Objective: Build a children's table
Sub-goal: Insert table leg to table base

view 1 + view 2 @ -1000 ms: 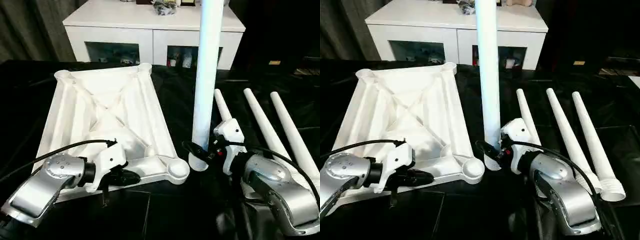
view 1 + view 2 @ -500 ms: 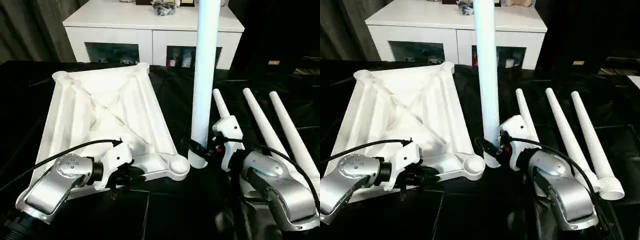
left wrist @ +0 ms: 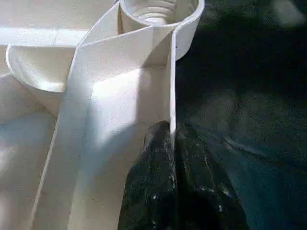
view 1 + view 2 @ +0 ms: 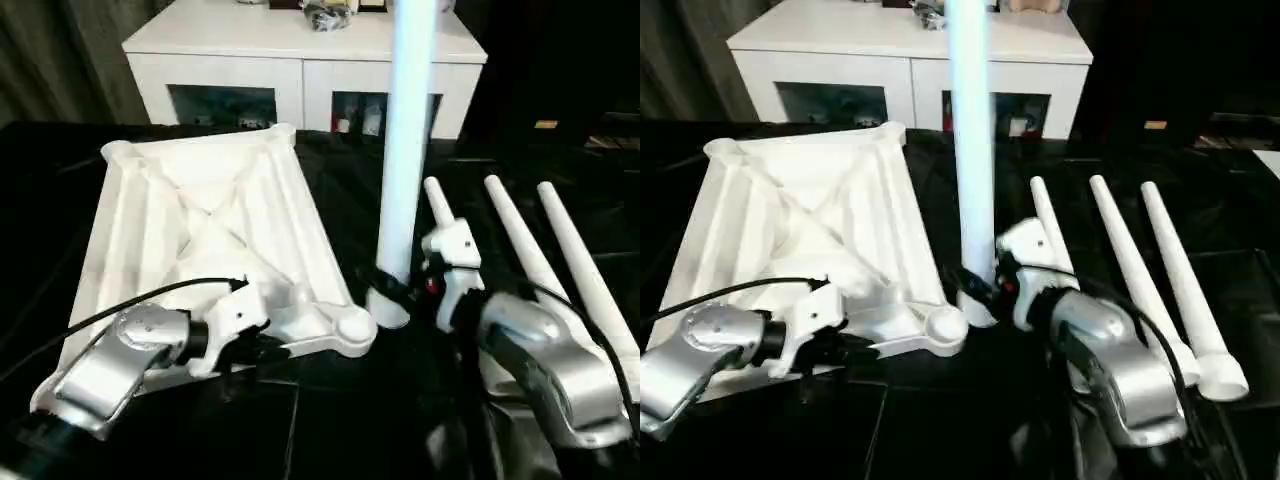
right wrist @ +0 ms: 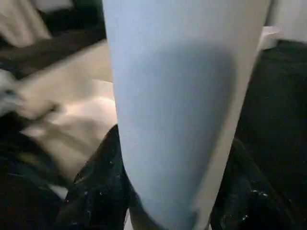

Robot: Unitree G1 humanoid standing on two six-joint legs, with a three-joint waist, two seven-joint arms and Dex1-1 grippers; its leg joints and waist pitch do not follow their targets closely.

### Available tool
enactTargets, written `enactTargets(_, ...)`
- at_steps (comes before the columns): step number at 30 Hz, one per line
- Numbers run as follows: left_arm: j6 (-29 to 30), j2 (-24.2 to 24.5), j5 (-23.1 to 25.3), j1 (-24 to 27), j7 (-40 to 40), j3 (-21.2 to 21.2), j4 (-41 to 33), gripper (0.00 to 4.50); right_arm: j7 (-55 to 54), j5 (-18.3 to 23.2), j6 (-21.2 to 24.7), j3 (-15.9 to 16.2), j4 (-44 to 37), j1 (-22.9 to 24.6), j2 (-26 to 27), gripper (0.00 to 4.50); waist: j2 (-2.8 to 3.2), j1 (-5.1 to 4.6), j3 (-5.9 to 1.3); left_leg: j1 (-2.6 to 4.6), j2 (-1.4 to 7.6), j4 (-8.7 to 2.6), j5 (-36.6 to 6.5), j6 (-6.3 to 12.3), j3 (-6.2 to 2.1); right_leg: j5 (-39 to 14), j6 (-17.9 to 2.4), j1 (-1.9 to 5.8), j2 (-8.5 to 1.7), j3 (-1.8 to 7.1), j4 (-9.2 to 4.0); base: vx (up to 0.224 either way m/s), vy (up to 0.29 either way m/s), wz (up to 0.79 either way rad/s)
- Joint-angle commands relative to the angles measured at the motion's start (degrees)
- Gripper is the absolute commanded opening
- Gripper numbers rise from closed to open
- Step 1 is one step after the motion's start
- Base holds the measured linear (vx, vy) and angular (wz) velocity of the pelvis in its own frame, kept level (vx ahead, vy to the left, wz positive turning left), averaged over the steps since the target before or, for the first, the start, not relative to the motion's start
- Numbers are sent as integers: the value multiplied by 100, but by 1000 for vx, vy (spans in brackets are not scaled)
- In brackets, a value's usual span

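Left eye view: upside-down table top (image 4: 205, 225) flat on the black tabletop (image 4: 60, 170), left gripper (image 3: 171, 158) pinching its near rim, jaws pressed on the thin wall. Stiff, light plastic, probably slippery; best held at ribs. Upright leg (image 4: 402, 150) beside the corner socket (image 4: 352, 325), clamped low by the right gripper (image 4: 400, 295). Three spare legs (image 4: 545, 255) lying rightward.

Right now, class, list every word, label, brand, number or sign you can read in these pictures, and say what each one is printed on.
None: no readable text shows anywhere.
The tabletop, the upright leg and the three legs lying flat are plain white.
The white cabinet bears no lettering; the small items behind its glass fronts are too small to read.
A small yellowish patch on the dark background is too blurred to read.
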Motion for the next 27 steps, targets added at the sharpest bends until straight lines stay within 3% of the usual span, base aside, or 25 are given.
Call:
enactTargets(1,-25,11,100,-164,148,42,153,0,117,218,154,-144,89,-111,-42,186,-54,-2,-278,-18,327,-527,-810,33,-66,-886,-1399,201,-427,271,-477,0,0,0)
enactTargets(3,-38,-76,79,-319,121,76,222,0,327,376,293,-216,359,-285,-56,186,-31,11,-286,-41,326,-531,-651,5,-84,-790,-1390,219,-432,257,-442,0,0,0)
enactTargets(6,-64,-100,99,-368,101,70,245,0,465,432,379,-246,568,-386,-73,186,-49,23,-319,-59,325,-499,-307,56,-70,-274,-1456,244,-438,252,-397,0,0,0)
enactTargets(7,-84,-112,102,-387,87,66,262,0,551,391,350,-204,681,-433,-112,185,-77,21,-319,-64,325,-495,-230,87,-63,-144,-1466,241,-432,250,-392,0,0,0)
enactTargets(10,-138,-133,95,-397,-8,58,273,0,600,168,57,-105,1283,-719,-116,185,-47,27,-338,-62,314,-464,-33,175,-46,126,-1605,239,-440,236,-367,0,0,0)
enactTargets(12,-141,-109,75,-338,-42,50,216,0,573,172,-2,-149,1496,-835,-67,185,-60,42,-348,-64,318,-454,15,215,-35,216,-1626,243,-439,239,-359,0,0,0)
enactTargets(17,-163,-92,82,-282,-60,38,199,0,670,117,-60,-99,1851,-1005,-64,185,-79,61,-344,-82,324,-458,41,265,-30,299,-1668,246,-436,228,-342,0,0,0)
enactTargets(18,-166,-101,89,-282,-50,41,204,0,716,117,-44,-92,1906,-1029,-58,185,-110,63,-349,-80,324,-454,47,277,-23,294,-1650,251,-431,227,-344,0,0,0)
enactTargets(23,-184,-137,114,-283,-26,66,228,0,800,21,-232,-10,2253,-1098,5,185,-92,74,-338,-76,335,-461,-43,260,-23,115,-1647,235,-446,225,-352,0,0,0)
enactTargets(27,-185,-150,112,-271,21,110,233,0,695,61,-415,-135,2444,-1025,127,185,-97,70,-334,-71,338,-476,-186,190,-21,-41,-1618,232,-445,227,-366,0,0,0)
